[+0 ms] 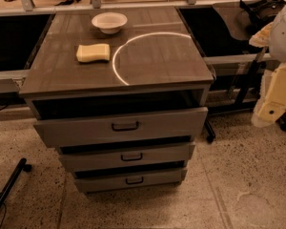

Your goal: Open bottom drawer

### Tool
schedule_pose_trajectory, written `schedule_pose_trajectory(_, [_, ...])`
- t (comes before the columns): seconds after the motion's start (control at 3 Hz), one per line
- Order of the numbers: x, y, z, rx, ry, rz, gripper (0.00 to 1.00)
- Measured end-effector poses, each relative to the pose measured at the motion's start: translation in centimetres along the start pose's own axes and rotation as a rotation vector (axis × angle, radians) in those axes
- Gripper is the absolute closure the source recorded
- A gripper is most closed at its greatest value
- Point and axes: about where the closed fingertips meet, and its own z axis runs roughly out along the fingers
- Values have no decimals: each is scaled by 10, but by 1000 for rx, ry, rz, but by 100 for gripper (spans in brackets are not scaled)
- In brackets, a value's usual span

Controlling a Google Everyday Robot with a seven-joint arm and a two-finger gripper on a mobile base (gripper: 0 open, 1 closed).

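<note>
The grey cabinet (119, 61) stands in the middle of the camera view with three flat drawer fronts. The bottom drawer (105, 182) is the lowest and slimmest front, with a small dark bar handle (134, 180). A dark gap shows above its front. The middle drawer (95, 159) and the top drawer (76, 128) sit above it, each with a dark gap over it. My arm and gripper (272, 101) hang at the right edge as pale cream parts. They are well to the right of the cabinet and higher than the bottom drawer, touching nothing.
A white bowl (109, 22) and a yellow sponge (93, 52) lie on the cabinet top. A chair's dark legs and caster (209, 137) stand right of the cabinet. A black bar (7, 190) lies on the speckled floor at the lower left. Desks run along the back.
</note>
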Motion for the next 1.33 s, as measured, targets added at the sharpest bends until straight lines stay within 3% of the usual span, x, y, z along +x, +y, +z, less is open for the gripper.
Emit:
schedule_pose_trajectory(0.33, [0,0,0,2,-1,-1,0])
schedule_pose_trajectory(0.67, [0,7,29,-30,-15,-32,0])
schedule_pose_trajectory(1.0, [0,26,96,-124,-53,-82,0])
schedule_pose_trajectory(1.33, [3,41,149,-223,-97,-73,0])
